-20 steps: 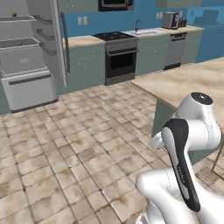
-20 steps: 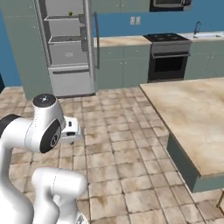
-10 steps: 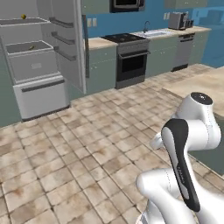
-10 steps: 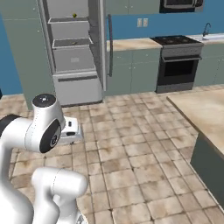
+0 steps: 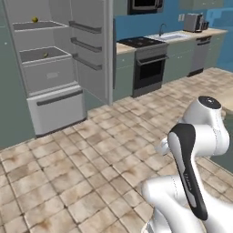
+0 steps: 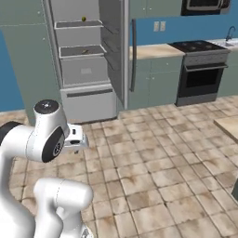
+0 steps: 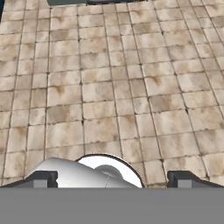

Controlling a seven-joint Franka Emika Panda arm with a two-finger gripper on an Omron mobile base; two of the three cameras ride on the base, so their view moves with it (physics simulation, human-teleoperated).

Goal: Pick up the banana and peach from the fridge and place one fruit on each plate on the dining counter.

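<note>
- Hand (image 7: pixel 112 179) open, fingers wide apart, empty above the tiled floor (image 7: pixel 109 87).
- Fridge (image 5: pixel 54 68) open; a small yellow fruit (image 5: pixel 34 19) on its top shelf.

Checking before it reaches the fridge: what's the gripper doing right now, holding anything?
Gripper: open, fingers spread wide, holding nothing; only floor tiles lie ahead of it.

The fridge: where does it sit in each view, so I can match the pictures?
Left base view: fridge upper left, door open.
Right base view: fridge upper left of centre, door open.
Hand view: floor tiles, with no part I can identify as the fridge.
Shared landmark: stove, right of the fridge.
</note>
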